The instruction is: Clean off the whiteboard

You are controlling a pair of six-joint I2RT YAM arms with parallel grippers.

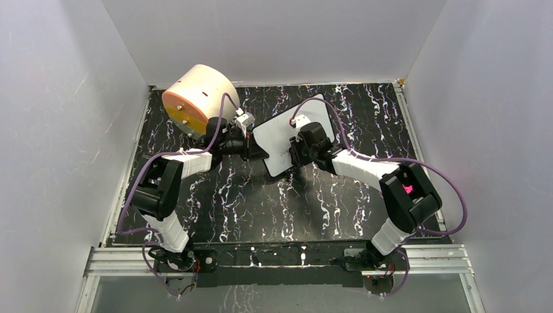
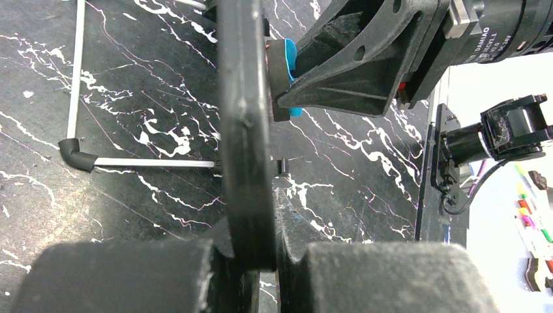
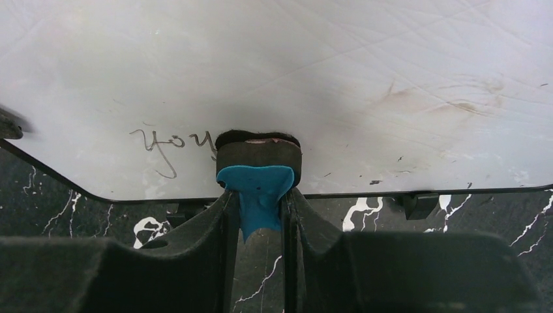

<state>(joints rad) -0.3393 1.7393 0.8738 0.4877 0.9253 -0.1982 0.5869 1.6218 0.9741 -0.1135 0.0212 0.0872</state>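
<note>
The whiteboard (image 1: 285, 134) lies at the middle back of the black marble table, turned at an angle. My left gripper (image 1: 253, 147) is shut on its left edge; in the left wrist view the board's black edge (image 2: 245, 130) runs between my gripper (image 2: 257, 261) jaws. My right gripper (image 1: 295, 149) is shut on a blue-handled eraser (image 3: 259, 192), whose black felt pad (image 3: 259, 154) presses on the board's white face (image 3: 339, 72) near its lower edge. Faint handwriting "You" (image 3: 171, 141) sits just left of the pad. The eraser also shows in the left wrist view (image 2: 289, 60).
A large cream cylinder with an orange face (image 1: 197, 98) stands at the back left, close to the left arm. White walls enclose the table on three sides. A thin wire leg with a black foot (image 2: 77, 154) sticks out from the board. An aluminium rail (image 1: 274, 257) runs along the front.
</note>
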